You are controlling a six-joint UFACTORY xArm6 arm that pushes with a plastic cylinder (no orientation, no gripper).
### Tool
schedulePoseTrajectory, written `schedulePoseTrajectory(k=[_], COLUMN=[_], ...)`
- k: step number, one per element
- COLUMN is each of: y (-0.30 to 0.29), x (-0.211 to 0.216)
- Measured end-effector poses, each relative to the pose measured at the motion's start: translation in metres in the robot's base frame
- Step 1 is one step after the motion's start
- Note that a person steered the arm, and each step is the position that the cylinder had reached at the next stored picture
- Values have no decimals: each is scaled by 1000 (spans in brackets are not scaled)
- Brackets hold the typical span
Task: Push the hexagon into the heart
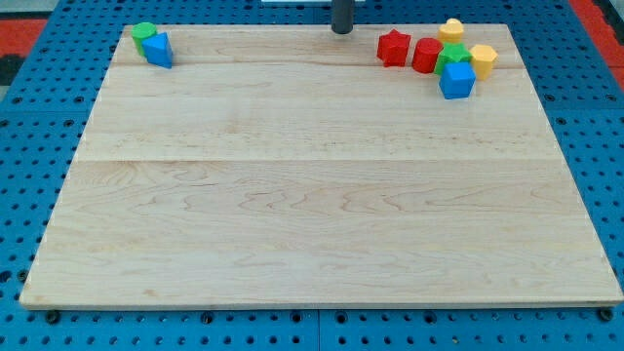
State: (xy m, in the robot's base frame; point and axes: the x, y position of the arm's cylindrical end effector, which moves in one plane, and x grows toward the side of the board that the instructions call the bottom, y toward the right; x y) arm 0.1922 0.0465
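Wood fills most of the scene: a pale, light-grained wooden board [312, 195] lying on a blue perforated table [29, 146]. Far right sits a cluster of blocks. Nearest in it is a blue cube-like block [456, 81], touching a green block [451, 56] of unclear shape behind it. Just right is a yellow hexagon block [483, 59]. Left of the green one stands a red block [425, 55], and further left a red star-shaped block [393, 47]. Farthest in the cluster is a yellow block, possibly the heart [450, 31]. Far left, a blue block [157, 48] touches a green block [144, 32]. At the far edge, my tip [341, 31] grasps nothing, touching no block, well apart from the hexagon
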Motion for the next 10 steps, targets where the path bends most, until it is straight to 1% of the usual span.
schedulePoseTrajectory(k=[2, 3, 4, 5, 6, 7, 8, 9, 10], y=[16, 48, 39, -11, 33, 145, 216, 206, 195], x=[0, 0, 24, 65, 174, 216, 163, 96, 84])
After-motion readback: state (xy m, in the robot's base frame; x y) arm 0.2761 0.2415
